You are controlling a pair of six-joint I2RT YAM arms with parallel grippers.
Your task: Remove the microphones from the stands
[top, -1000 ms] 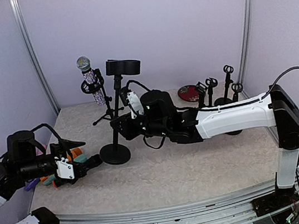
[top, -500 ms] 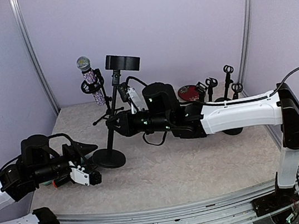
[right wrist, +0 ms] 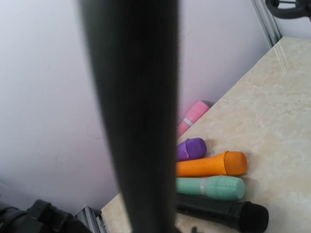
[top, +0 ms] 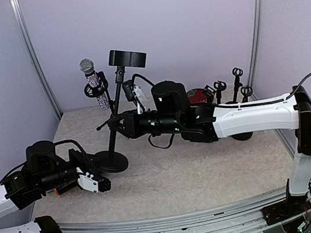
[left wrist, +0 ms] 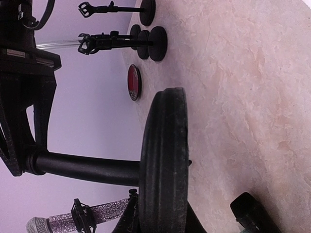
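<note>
**Glitter microphone in its clip; right arm holds a different stand**

The silver-and-purple glitter microphone (top: 94, 81) stands head-up, leaning a little, in the ring clip of a thin black tripod stand (top: 108, 104). It is at the far left corner of the table, close to the back wall, and neither gripper touches it. In the left wrist view the glitter microphone (left wrist: 107, 211) shows beyond a round base.

Just in front of it and to its right, a black stand with a round weighted base (top: 114, 145) leans, its disc-shaped top toward the back wall. The right gripper (top: 120, 126) is clamped on this stand's pole about halfway up. In the right wrist view the pole (right wrist: 136, 121) crosses the frame as a dark blurred bar.

The left gripper (top: 101, 184) hangs low over the beige marbled table (top: 210, 167) at the front left, just beside the round base (left wrist: 163, 165). Its jaws are closed on the rim of that base.

Five loose microphones lie side by side by the left wall:
- pink (right wrist: 192, 116)
- purple (right wrist: 191, 148)
- orange (right wrist: 211, 164)
- mint-green (right wrist: 211, 187)
- black (right wrist: 228, 211)

At the back right sit a red disc (top: 198, 94) and a cluster of small black stands (top: 235, 84).
</note>
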